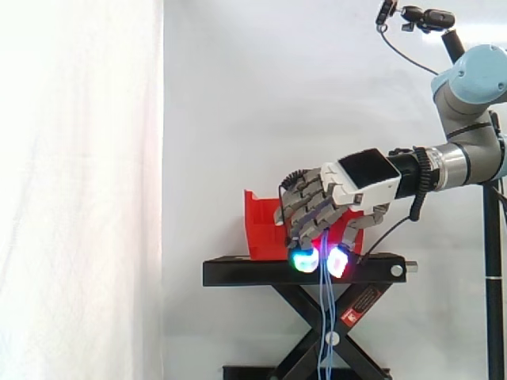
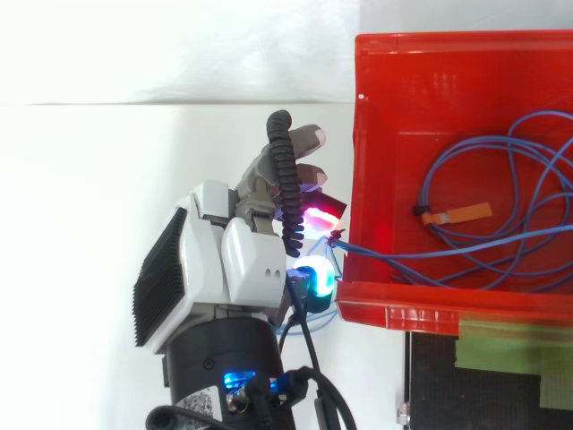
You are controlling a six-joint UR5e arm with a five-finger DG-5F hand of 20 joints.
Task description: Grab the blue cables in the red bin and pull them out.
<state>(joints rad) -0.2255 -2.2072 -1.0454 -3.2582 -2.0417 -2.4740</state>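
Robot hand (image 1: 337, 190) gripping thin blue cables (image 1: 325, 317) at the edge of a red plastic bin (image 2: 403, 107).

The robot hand's fingers curl downward just outside the bin wall and close on the cables, with fingertips glowing cyan and red. In the top view, loose loops lie inside the bin, one carrying an orange tag (image 2: 466, 213), and strands run over the rim to the fingertips. In the side view, strands hang below the black surface (image 1: 238, 273) that carries the bin.
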